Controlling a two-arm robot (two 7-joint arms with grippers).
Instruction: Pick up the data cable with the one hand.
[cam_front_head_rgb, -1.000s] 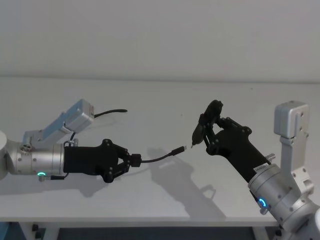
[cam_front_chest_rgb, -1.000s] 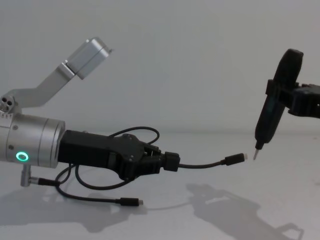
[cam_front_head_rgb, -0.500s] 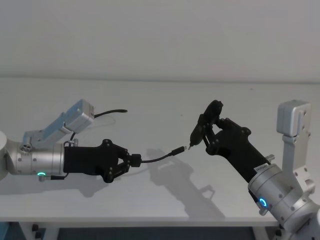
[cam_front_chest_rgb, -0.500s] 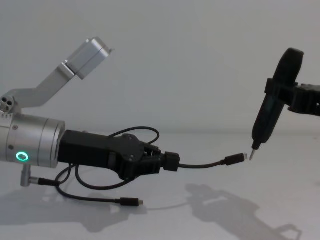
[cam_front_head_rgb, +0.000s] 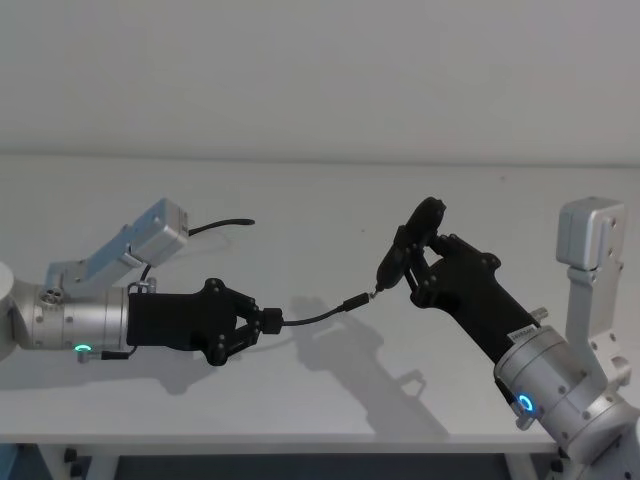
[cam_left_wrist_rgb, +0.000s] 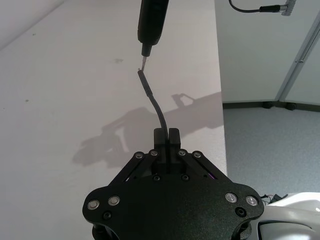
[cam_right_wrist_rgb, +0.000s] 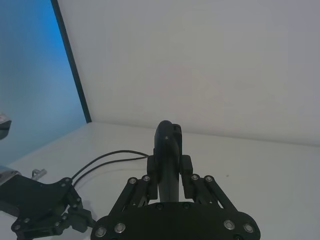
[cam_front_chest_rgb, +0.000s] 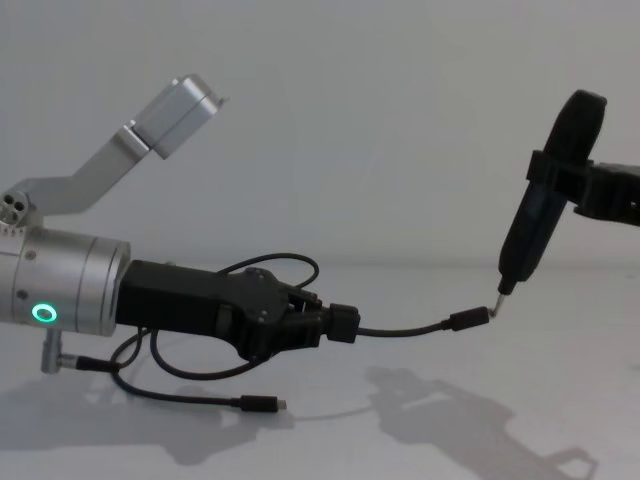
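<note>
Our left pincer (cam_front_chest_rgb: 335, 323) grips the data cable (cam_front_chest_rgb: 410, 328) aloft.
We hold its plug level so the right pincer (cam_front_head_rgb: 402, 262), clenched on a pointed tool (cam_front_chest_rgb: 527, 240), meets it above the tabletop (cam_front_head_rgb: 330, 220).

Head view looks down from above; chest view looks level across the white table (cam_front_chest_rgb: 560, 400). Both wrist views sit close behind their grippers, facing each other.

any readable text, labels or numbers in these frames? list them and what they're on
No text can be read here.
A small white label on the right arm's black body, beside the silver wrist: too small and blurred to read.
The left pincer, shut on the data cable, carries no visible print.
The right pincer, shut on a black pointed tool, carries none either.
</note>
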